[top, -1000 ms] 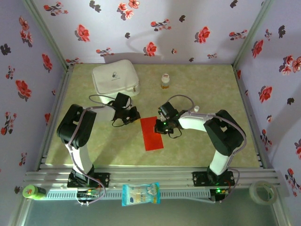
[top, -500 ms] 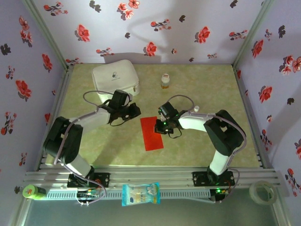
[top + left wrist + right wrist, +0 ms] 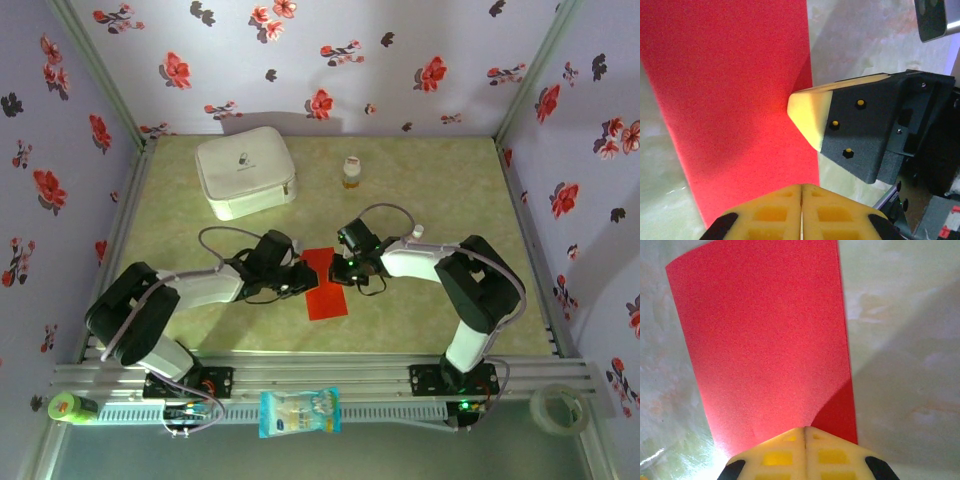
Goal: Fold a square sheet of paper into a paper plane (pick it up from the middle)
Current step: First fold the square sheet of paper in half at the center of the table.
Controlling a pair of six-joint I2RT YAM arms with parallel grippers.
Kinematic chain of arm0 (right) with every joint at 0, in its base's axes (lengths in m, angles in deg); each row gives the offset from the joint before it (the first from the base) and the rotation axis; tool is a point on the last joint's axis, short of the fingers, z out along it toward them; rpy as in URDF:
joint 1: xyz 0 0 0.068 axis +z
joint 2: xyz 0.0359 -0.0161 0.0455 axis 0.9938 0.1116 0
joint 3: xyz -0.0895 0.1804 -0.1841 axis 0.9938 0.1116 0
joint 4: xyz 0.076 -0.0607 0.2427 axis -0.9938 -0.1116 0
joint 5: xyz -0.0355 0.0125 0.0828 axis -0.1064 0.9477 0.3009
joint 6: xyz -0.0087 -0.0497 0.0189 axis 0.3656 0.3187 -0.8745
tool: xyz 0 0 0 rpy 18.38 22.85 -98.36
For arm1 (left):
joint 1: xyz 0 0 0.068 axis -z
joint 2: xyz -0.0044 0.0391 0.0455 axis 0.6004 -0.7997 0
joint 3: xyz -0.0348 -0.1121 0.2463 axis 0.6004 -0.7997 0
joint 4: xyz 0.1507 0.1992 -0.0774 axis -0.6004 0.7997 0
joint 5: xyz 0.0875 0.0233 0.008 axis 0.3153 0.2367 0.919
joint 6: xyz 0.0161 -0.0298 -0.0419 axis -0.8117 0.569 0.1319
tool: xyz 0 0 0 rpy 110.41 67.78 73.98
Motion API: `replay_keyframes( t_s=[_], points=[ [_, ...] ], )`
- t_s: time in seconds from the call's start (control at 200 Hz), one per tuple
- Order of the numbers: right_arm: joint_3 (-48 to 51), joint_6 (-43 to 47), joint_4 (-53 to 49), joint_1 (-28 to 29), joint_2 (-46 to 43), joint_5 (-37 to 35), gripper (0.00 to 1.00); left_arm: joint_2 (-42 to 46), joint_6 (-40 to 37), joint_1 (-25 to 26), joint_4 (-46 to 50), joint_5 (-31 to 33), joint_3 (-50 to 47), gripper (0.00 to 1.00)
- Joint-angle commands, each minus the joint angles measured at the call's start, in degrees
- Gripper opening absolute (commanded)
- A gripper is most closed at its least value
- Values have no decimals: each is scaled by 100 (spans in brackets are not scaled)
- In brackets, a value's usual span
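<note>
At table centre, matte red paper point(image 3: 323, 285) rectangle being flanked by left gripper point(image 3: 297, 278), right gripper point(image 3: 346, 267), jaws pressed together.

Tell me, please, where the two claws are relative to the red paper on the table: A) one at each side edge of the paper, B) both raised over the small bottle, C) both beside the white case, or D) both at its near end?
A: in the top view the left claw sits at the left edge of the red paper and the right claw at its right edge.
</note>
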Motion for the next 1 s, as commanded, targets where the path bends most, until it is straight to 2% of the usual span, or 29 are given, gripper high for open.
replay_keyframes(
  t_s=[0.0, 0.3, 0.615, 0.825, 0.99],
  points=[
    [287, -67, -810, 14, 179, -486, 0, -266, -86, 117, -164, -102, -91, 9],
    [336, -50, -885, 14, 197, -597, 0, -303, -393, 394, -25, -146, -684, 9],
    [266, -52, -943, 12, 242, -613, 0, 367, -967, 557, 1071, 5, -754, 9],
    [231, -52, -996, 16, 188, -622, 0, 832, -760, 553, 1021, 288, -517, 11],
    [267, -117, -940, 18, 201, -631, 0, 389, -694, 567, 666, -44, -115, 12]
  ],
)
